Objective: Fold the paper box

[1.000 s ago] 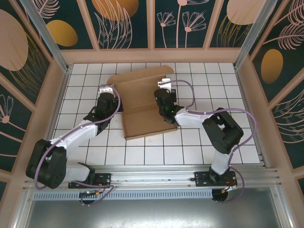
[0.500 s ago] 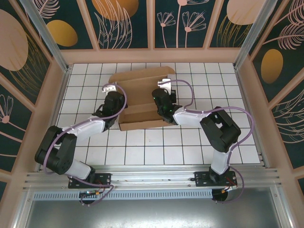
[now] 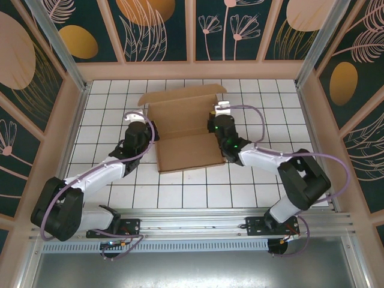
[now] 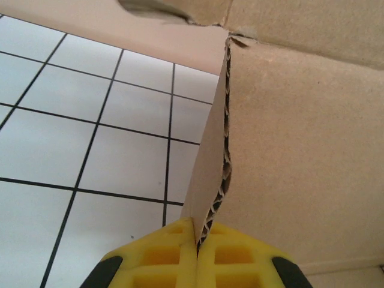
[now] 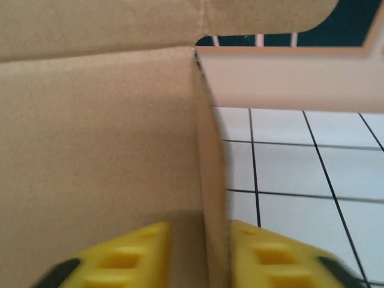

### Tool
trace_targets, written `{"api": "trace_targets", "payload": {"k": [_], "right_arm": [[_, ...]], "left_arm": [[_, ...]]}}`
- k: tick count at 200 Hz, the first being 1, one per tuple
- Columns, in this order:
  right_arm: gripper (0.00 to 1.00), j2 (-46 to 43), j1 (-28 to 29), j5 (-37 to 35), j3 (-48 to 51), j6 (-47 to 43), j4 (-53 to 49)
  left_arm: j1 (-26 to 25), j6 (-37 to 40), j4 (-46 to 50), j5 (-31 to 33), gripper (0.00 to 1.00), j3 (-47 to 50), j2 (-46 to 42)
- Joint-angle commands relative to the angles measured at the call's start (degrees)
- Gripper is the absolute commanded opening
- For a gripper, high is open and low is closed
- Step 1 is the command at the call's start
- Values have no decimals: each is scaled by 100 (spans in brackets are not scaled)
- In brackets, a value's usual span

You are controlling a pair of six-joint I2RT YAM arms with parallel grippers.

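Observation:
The paper box is a brown corrugated sheet lying mid-table, its back flap raised toward the far wall. My left gripper sits at the box's left edge. In the left wrist view the gripper is shut on the upright left side wall, with the box panel to its right. My right gripper is at the box's right edge. In the right wrist view the gripper stands open astride the right side wall, which leans on the right finger.
The white tiled table has bare tiles left, right and in front of the box. Wooden-framed patterned walls enclose three sides. An aluminium rail carrying both arm bases runs along the near edge.
The right gripper has let go of the right wall, its jaws parting, and has shifted right. The box has swung back, so its near edge lies closer to the arm bases. The left gripper keeps its grip.

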State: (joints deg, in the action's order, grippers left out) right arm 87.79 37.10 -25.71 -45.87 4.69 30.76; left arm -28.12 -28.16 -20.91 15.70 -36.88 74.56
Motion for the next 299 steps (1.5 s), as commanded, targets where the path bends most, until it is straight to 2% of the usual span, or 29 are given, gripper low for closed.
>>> {"api": "trace_targets", "payload": {"k": [1, 10, 20, 33, 44, 68, 84, 100, 125, 160, 176, 197, 227, 272, 299], "right_arm": [[48, -632, -456, 1490, 432, -65, 577], [56, -878, -545, 1886, 559, -137, 651], [60, -1136, -899, 2427, 651, -304, 631], [61, -1388, -1400, 3681, 649, -400, 501], [62, -1481, -1849, 4453, 557, -280, 440], [62, -1352, -2629, 5090, 480, -241, 875], [63, -1135, -3028, 5948, 546, -407, 1540], [62, -758, -3253, 6298, 282, -404, 1425], [59, -343, -3184, 5978, 140, -186, 1012], [60, 98, -2741, 4254, 61, -179, 294], [58, 380, -2570, 3763, -163, 124, -206], [58, 766, -2316, 3542, -538, 291, -1009], [56, 919, -2025, 3101, -350, 371, -1175], [50, 793, -1807, 3213, -153, 1176, -1609], [49, 584, -1572, 3769, 335, 1997, -1290]], "left_arm": [[-53, 277, -411, -302, 0, 22, -19], [-53, 331, -461, -282, 0, 64, -30], [-51, 550, -611, -459, 0, 123, -23], [-51, 780, -827, -737, 0, 189, -27], [-48, 999, -848, -895, 0, 165, -18], [-45, 1534, -576, -1237, 0, -42, 95], [-45, 1932, -217, -1629, 0, -257, 222], [-35, 2175, -140, -1993, 0, -304, 282], [-27, 2169, -112, -1910, 0, -298, 329], [-1, 2010, -202, -1707, 0, -190, 356], [4, 1887, -247, -1584, 0, -196, 449], [8, 1744, -305, -1596, 0, -197, 525], [26, 1541, -359, -1482, 14, -213, 610], [35, 1271, -580, -1667, 17, -323, 805], [35, 1093, -842, -1824, 18, -324, 914]]}}
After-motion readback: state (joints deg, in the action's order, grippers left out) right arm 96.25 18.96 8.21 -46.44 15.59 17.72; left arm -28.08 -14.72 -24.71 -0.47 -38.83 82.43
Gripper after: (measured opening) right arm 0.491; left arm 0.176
